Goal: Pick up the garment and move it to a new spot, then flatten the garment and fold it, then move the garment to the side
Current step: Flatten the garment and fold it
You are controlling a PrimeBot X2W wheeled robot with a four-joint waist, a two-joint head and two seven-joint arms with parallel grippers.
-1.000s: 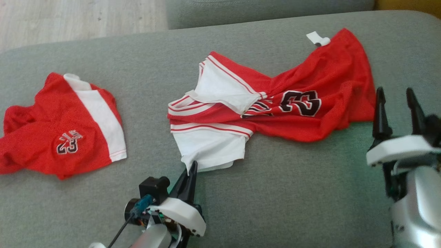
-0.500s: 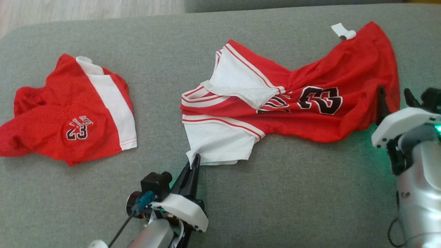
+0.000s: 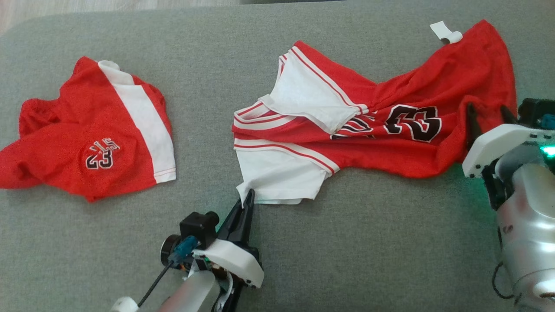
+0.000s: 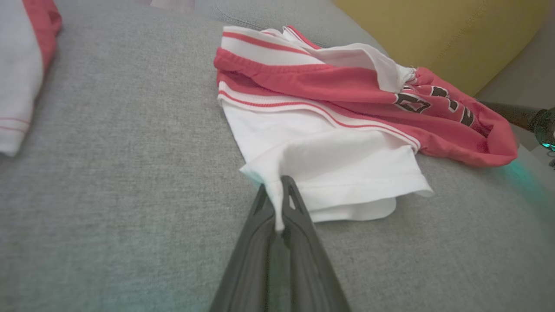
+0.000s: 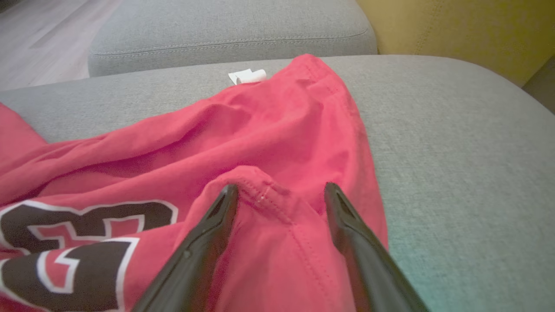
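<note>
Pinching a white sleeve corner [image 4: 277, 173] of the garment [image 3: 412, 86], the left jaws are clamped tight on it, while the right jaws stand wide apart, straddling a raised fold of its red hem [image 5: 264, 190]. The garment sprawls pretty crumpled on the grey cushion [image 3: 347, 242] between both jaws. A second red piece [image 3: 86, 143] lies well off left of the left jaws.

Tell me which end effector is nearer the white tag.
Right. The right end effector straddles the jersey hem near the tag; the left end effector grips the sleeve corner, far across.
</note>
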